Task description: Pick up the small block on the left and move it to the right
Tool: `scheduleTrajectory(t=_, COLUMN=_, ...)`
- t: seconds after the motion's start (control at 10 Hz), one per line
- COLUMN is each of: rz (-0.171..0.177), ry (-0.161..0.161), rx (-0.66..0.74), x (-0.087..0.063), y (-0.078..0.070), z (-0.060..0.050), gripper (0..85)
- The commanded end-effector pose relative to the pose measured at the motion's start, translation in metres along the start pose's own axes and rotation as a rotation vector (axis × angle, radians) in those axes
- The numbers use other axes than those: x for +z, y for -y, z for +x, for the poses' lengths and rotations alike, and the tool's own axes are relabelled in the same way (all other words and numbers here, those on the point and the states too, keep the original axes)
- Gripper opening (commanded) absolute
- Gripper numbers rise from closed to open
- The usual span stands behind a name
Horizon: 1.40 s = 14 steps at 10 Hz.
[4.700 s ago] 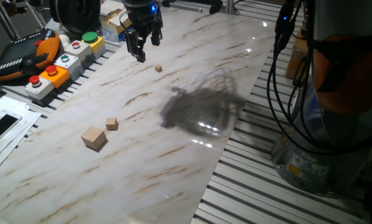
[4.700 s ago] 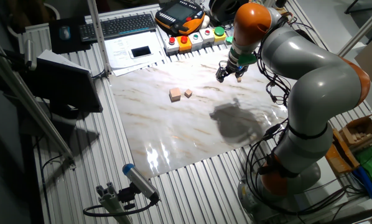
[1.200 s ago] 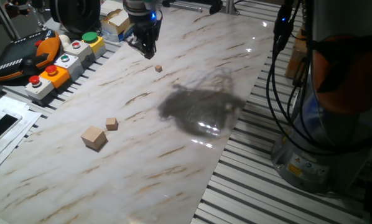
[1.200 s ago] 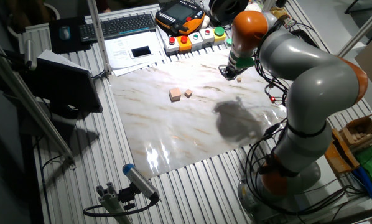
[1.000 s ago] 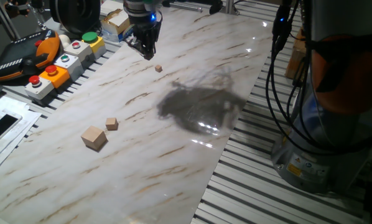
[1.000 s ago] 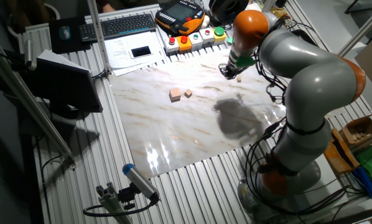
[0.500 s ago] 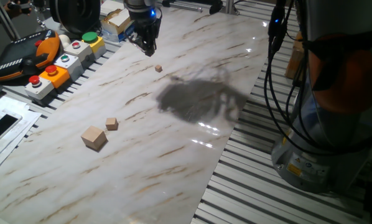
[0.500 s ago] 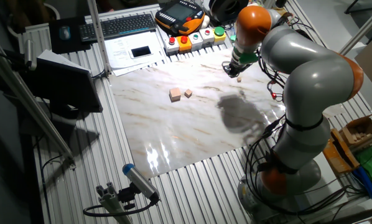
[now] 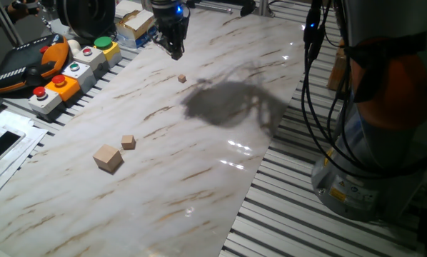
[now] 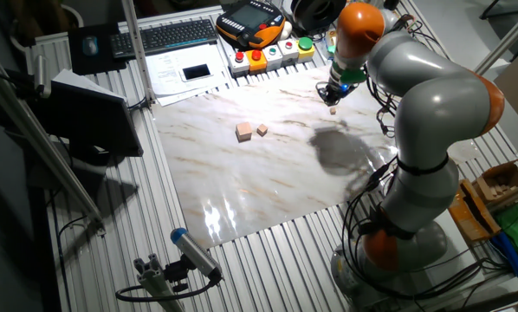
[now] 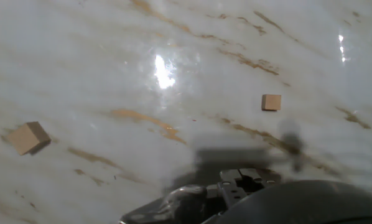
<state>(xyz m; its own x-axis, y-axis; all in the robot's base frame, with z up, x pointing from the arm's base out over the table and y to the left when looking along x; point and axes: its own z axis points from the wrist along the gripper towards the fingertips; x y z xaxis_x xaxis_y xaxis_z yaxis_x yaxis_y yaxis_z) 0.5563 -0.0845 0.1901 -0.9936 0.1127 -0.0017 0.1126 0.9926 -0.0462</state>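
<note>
Marble-patterned bench (image 9: pixel 220 164), white with tan veining, carrying three wooden cubes. The small block (image 9: pixel 182 78), light brown and the tiniest of the three, lies alone on the bench surface, well apart from the other two; it also shows in the other fixed view (image 10: pixel 333 110) and in the hand view (image 11: pixel 272 102), flat on the bench with nothing touching it. The gripper (image 9: pixel 173 48) hangs above the bench near the small block, off to one side of it and not in contact; its jaws appear drawn together with nothing between them. The medium cube (image 9: pixel 128 142) and the largest cube (image 9: pixel 108 158) sit close beside each other, not touching, toward the opposite part of the bench. A dark shadow of the arm (image 9: pixel 228 100) falls across the middle of the bench. A row of push-button boxes (image 9: pixel 71 71) with red and green buttons stands along the bench edge, beside an orange and black pendant (image 9: pixel 24 63).
</note>
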Motion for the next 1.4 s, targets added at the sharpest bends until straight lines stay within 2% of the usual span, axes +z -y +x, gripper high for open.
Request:
scheduleTrajectory(t=0.0, rz=0.000, ry=-0.002, rx=0.003, x=0.003, y=0.001, z=0.000, gripper=0.7)
scheduleTrajectory(t=0.5, rz=0.016, ry=0.006, rx=0.013, x=0.016, y=0.008, z=0.001, gripper=0.7)
scheduleTrajectory(t=0.8, rz=-0.023, ry=0.023, rx=0.002, x=0.016, y=0.008, z=0.001, gripper=0.7)
scheduleTrajectory(t=1.3, rz=0.023, ry=0.062, rx=0.007, x=0.016, y=0.008, z=0.001, gripper=0.7)
